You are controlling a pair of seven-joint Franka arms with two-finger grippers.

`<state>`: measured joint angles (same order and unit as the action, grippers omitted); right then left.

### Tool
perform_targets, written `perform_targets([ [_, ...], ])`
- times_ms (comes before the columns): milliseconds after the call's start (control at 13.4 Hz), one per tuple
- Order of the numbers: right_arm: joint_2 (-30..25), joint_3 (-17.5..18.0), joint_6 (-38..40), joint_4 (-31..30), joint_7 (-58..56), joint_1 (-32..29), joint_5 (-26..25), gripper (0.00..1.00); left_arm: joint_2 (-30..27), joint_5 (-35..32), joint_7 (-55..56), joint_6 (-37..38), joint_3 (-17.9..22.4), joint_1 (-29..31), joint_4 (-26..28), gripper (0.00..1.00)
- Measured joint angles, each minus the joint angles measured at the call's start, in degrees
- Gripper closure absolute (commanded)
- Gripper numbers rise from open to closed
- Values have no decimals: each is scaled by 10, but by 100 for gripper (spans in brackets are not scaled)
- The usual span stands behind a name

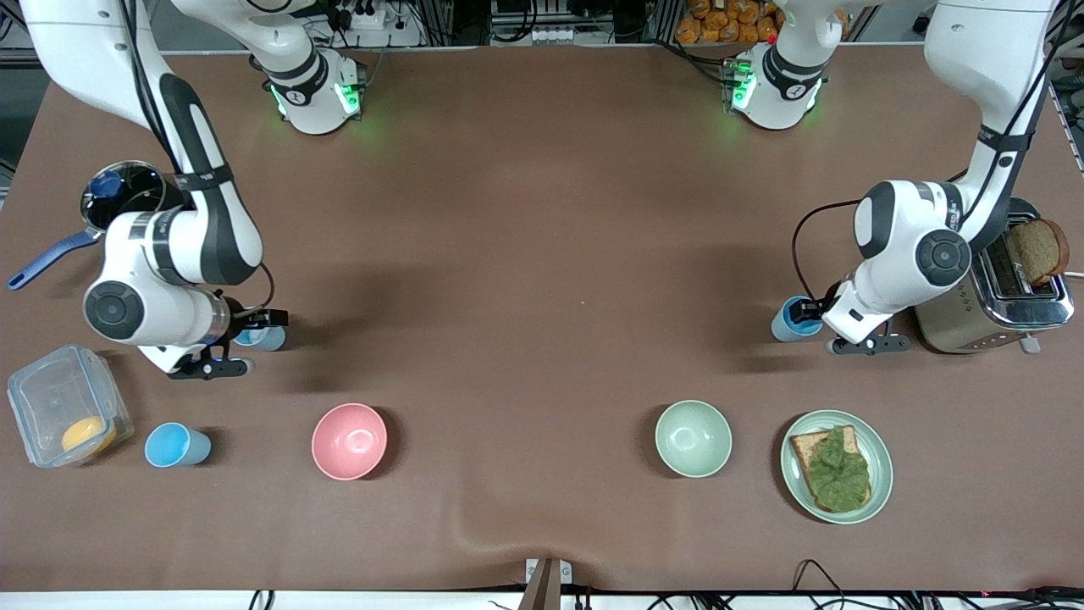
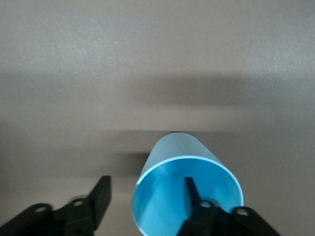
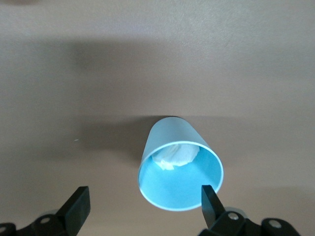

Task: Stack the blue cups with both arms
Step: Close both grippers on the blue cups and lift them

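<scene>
The brown desk [image 1: 525, 254] carries three blue cups [image 1: 176, 445] [image 1: 261, 338] [image 1: 793, 320], a pink bowl [image 1: 349, 440], a pale green bowl [image 1: 693, 438], a plate [image 1: 881, 474], a toaster [image 1: 995, 305], a clear lidded box [image 1: 59, 402] and a pan [image 1: 118, 199].

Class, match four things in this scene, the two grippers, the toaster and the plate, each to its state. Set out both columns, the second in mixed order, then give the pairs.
Things:
1. left gripper
2. right gripper
3. toaster
4. green plate

States:
A. holds a brown bread slice
B. open, one finger inside the rim of the sky-blue cup, one outside
C. carries leaf-topped toast
D. open, fingers either side of the cup with something white inside

Pairs: 1-B, 2-D, 3-A, 4-C
</scene>
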<state>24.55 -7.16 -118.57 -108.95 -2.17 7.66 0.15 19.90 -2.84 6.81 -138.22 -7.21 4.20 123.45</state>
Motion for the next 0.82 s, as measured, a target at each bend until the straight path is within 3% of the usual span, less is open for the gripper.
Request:
perform_targets([
  [75,0,0,-16,-11,0,0,0,2,3,0,0,0,0,-2,0,100],
  [150,0,0,-31,-23,0,0,0,25,6,0,0,0,-1,-5,-1,100],
  [299,1,0,-44,-38,0,2,0,89,8,0,0,0,-1,-12,-8,100],
  [374,1,0,-44,-41,0,5,0,100,8,0,0,0,-1,-14,-14,100],
  [823,1,0,-43,-27,-4,17,-1,100,-13,0,0,106,-10,-16,-103,100],
])
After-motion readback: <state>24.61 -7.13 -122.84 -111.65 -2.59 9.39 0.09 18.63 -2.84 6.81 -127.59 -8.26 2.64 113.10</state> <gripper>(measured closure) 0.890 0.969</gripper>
